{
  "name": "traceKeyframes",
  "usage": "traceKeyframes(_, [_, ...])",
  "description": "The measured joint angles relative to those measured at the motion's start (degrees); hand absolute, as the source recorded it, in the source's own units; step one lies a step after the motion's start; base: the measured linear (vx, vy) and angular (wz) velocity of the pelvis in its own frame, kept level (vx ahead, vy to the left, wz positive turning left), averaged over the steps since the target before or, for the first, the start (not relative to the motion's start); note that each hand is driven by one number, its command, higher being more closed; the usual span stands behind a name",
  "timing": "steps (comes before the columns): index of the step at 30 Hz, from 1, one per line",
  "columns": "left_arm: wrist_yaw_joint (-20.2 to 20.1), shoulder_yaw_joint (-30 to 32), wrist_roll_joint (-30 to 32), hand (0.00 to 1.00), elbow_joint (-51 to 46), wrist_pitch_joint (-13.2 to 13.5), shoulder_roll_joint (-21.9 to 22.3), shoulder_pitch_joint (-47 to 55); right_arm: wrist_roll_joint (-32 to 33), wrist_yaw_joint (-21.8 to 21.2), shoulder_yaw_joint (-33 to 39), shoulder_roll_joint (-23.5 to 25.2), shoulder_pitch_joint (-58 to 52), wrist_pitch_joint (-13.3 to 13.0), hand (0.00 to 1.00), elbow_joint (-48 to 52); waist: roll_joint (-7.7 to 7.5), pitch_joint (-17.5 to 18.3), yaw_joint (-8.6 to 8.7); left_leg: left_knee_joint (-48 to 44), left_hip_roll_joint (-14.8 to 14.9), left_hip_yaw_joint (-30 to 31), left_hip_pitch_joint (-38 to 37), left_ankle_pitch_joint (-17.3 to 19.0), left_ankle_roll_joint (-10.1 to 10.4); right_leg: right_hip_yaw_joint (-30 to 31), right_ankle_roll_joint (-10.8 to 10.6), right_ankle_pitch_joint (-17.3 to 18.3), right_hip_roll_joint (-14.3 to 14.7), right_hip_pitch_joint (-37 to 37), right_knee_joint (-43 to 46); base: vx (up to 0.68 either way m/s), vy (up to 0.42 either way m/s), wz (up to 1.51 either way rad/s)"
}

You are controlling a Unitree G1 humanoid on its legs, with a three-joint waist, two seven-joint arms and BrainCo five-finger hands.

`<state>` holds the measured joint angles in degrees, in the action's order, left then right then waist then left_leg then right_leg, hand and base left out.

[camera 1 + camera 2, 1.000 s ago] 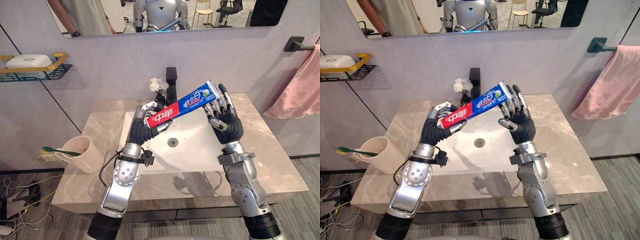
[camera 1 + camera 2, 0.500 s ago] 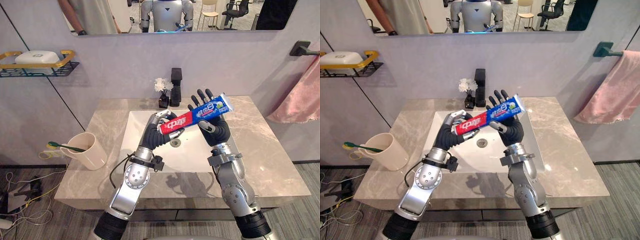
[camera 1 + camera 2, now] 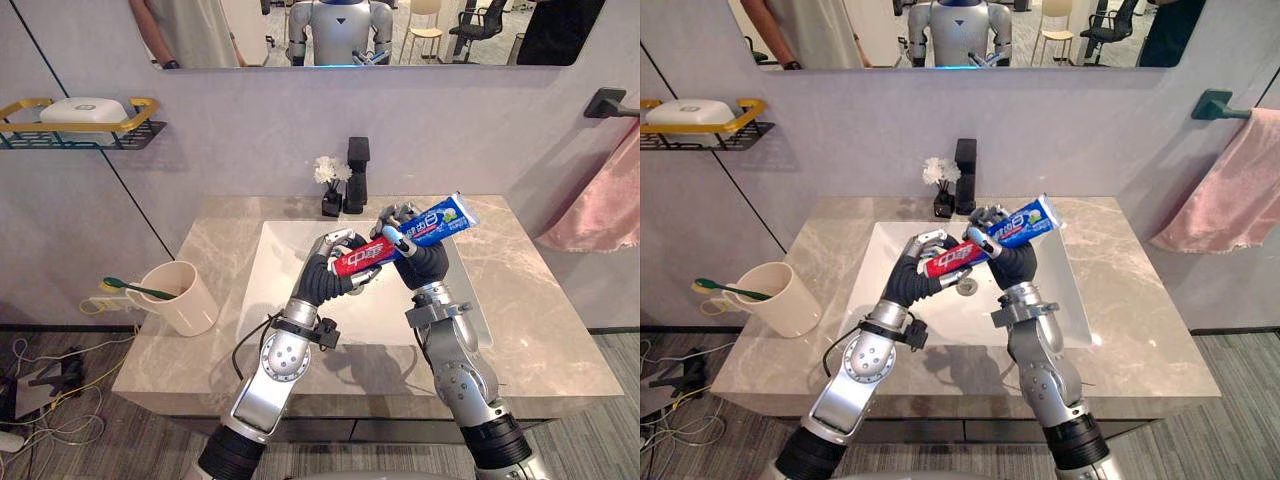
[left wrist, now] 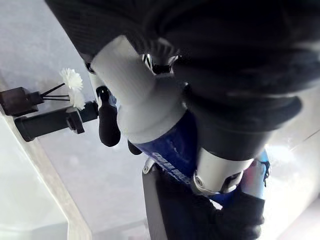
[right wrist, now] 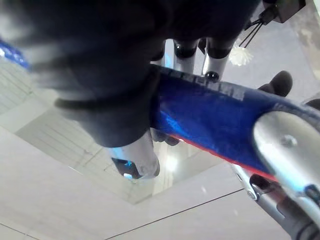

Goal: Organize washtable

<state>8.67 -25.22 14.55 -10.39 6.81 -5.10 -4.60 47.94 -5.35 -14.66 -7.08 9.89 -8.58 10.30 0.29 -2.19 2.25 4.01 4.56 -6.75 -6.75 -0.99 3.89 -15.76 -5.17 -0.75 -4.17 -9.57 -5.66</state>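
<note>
Left eye view: the left hand (image 3: pixel 328 275) curls its fingers round the red end of the toothpaste tube (image 3: pixel 438 221). The right hand (image 3: pixel 422 263) grips its blue middle. The tube hangs tilted above the sink basin (image 3: pixel 268 268). A mug (image 3: pixel 185 300) stands at the countertop's left edge.
</note>
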Motion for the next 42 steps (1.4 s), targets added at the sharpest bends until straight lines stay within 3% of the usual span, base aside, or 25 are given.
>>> traceKeyframes(11, [0.12,0.1,-0.37,1.0,0.59,0.01,0.32,0.0,0.46,0.02,-0.46,1.18,0.0,-0.09,1.0,-0.05,0.0,0.0,0.02,0.0,0.02,0.0,-0.07,0.0,0.0,0.0,0.0,0.0,-0.02,-0.09,0.0,0.0,0.0,0.0])
traceKeyframes(12, [0.13,0.12,-0.37,0.0,0.54,0.02,0.33,0.0,0.46,0.02,-0.46,1.2,0.0,-0.11,1.0,-0.04,0.0,0.0,0.03,-0.01,0.07,0.0,-0.09,0.0,0.0,0.0,0.0,0.0,-0.02,-0.11,0.0,0.0,0.0,0.0])
traceKeyframes(22, [0.21,1.68,-0.38,0.0,-4.82,0.38,0.3,0.07,0.16,-0.09,-0.37,1.72,0.0,-1.23,1.0,1.11,0.06,0.04,0.01,-0.05,0.29,0.01,-0.2,0.0,0.0,-0.02,0.01,-0.01,-0.04,-0.28,0.01,0.0,0.0,0.0])
traceKeyframes(30, [0.13,6.67,-1.6,0.0,-15.24,4.0,-1.73,2.27,-1.53,-0.03,3.34,1.02,-0.01,-1.17,1.0,1.3,0.23,0.11,-0.02,-0.05,0.29,0.2,-0.59,0.0,0.0,-0.24,0.0,0.0,-0.08,-0.78,0.0,0.0,0.0,0.0])
traceKeyframes(38, [0.85,14.58,-5.41,0.0,-24.7,6.56,-3.58,6.83,-2.39,0.01,6.42,-0.74,-0.07,-1.19,1.0,1.9,0.81,0.08,-0.03,0.09,0.23,0.91,-0.91,-0.01,0.02,-1.1,-0.03,0.08,-0.1,-1.13,-0.1,-0.01,0.001,0.04])
traceKeyframes(42, [3.74,21.21,-5.52,0.0,-29.05,7.69,-2.83,10.91,-3.57,0.01,8.44,-0.64,-0.51,-1.34,1.0,4.63,1.27,0.04,-0.27,0.11,0.16,1.39,-0.83,-0.05,0.07,-1.56,-0.12,0.17,-0.12,-1.26,-0.21,0.0,0.004,0.07])
